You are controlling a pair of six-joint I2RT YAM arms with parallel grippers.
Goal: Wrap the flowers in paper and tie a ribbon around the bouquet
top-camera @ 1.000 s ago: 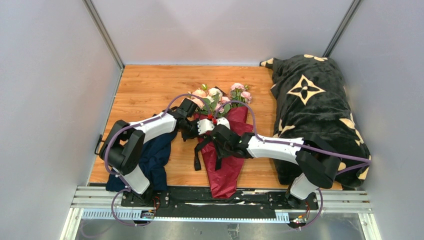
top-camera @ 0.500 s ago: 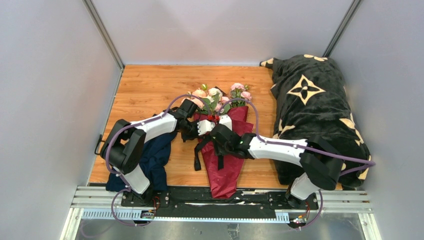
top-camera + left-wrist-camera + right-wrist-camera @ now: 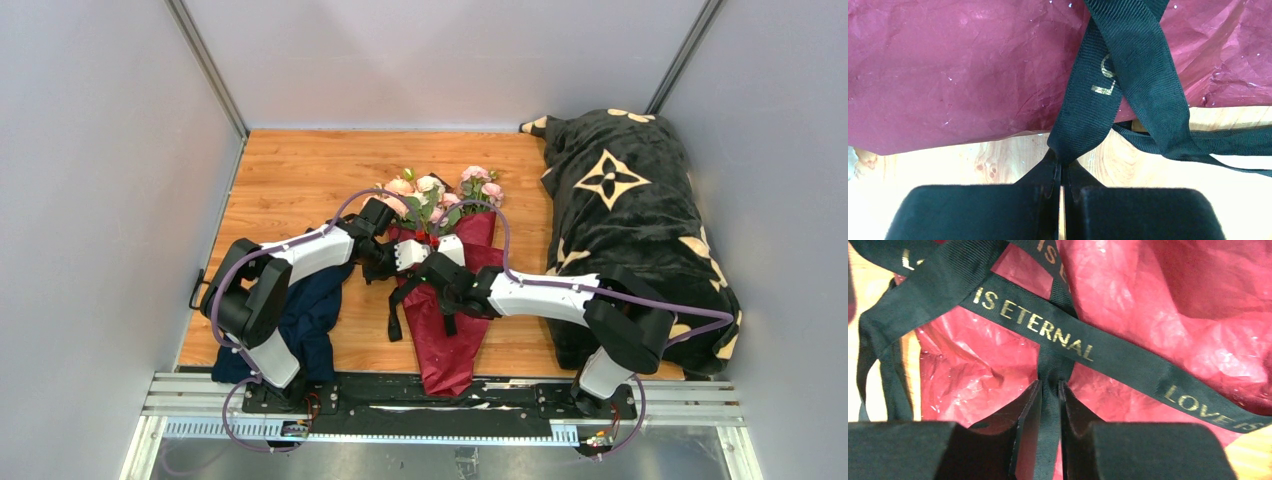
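The bouquet lies mid-table: pale pink flowers (image 3: 440,195) stick out of the far end of a burgundy paper (image 3: 452,345) cone. A black ribbon (image 3: 396,305) with gold lettering crosses over the cone, and loose strands trail onto the wood on its left. At the cone's left edge my left gripper (image 3: 392,268) is shut on one ribbon (image 3: 1088,115) end, its tips (image 3: 1060,161) just off the paper (image 3: 948,75). My right gripper (image 3: 440,288) hangs over the cone. Its jaws (image 3: 1050,386) are pressed against a bunched ribbon (image 3: 1038,325) strand above the paper (image 3: 1148,305).
A navy cloth (image 3: 310,320) lies crumpled under my left arm. A black blanket with cream flowers (image 3: 630,220) fills the table's right side. Grey walls close in on three sides of the wooden table (image 3: 290,180).
My right arm has shifted a little to the left over the cone and its jaws have narrowed onto a ribbon strand. My left gripper has kept its grip and its place.
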